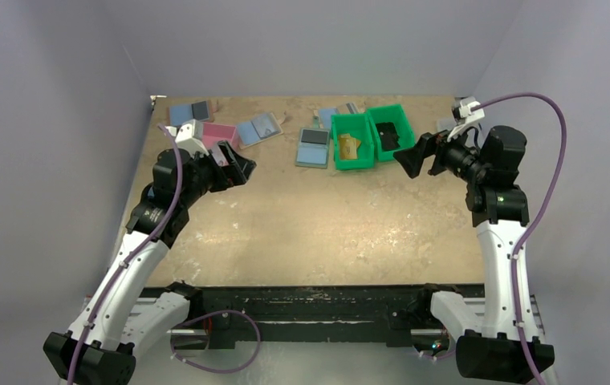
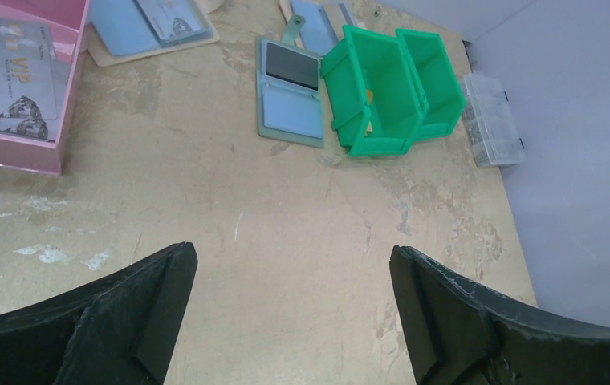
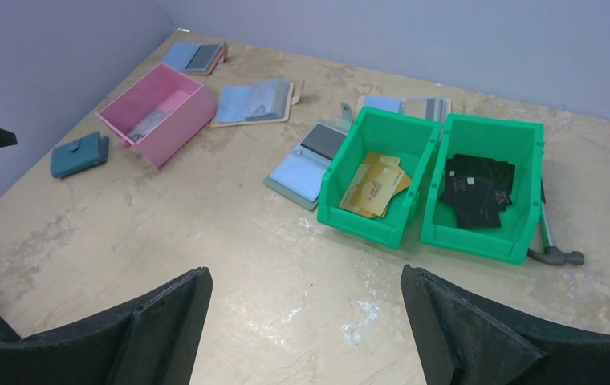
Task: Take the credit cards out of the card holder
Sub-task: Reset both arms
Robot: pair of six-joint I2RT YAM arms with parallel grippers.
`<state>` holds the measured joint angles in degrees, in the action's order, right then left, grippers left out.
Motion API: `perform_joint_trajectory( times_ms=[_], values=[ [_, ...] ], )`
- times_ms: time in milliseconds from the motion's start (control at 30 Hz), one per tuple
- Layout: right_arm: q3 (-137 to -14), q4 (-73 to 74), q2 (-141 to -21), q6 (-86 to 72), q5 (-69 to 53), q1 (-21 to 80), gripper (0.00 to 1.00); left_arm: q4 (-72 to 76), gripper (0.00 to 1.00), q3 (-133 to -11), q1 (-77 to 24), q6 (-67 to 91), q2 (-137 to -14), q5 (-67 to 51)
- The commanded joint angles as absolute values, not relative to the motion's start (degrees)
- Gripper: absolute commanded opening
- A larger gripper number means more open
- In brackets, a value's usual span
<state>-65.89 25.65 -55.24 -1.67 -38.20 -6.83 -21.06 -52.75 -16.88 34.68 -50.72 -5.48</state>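
So, left fingers point(image 1: 240, 167): they're hanging spread wide above the tabletop point(image 1: 318, 224), gripping nothing.
Right fingers point(image 1: 408, 160): also gaping wide and carrying nothing, hovering just right of the 2 bins.
Card holder point(image 1: 314, 147): it's lying opened flat, just beside the left green bin point(image 3: 363, 227).
Credit cards point(image 3: 376, 184): they're sitting in a loose pile inside that left bin.
Right green bin point(image 3: 478, 241): it's holding black cards point(image 3: 478, 188).
Pink tray point(image 3: 175, 120): it's sitting well off to the left, carrying silver cards point(image 2: 13, 88).
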Motion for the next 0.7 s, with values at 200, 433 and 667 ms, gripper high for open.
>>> perform_joint_trajectory(
  times_ms=[200,433,667],
  values=[
    [-65.8,23.0,-54.7,-2.9,-40.2,-7.2,0.99,-17.7,0.99,-51.8,-16.5,34.8,-50.7,-6.9],
    [-66.0,22.9,-54.6,-2.6,-40.3,-7.2,0.99,-17.8,0.99,-51.3,-16.5,35.4,-50.5,-6.8],
    [-66.3,22.8,-54.8,-2.4,-40.6,-7.2,0.99,-17.8,0.99,-51.6,-16.5,35.6,-50.8,-6.8]
  ],
)
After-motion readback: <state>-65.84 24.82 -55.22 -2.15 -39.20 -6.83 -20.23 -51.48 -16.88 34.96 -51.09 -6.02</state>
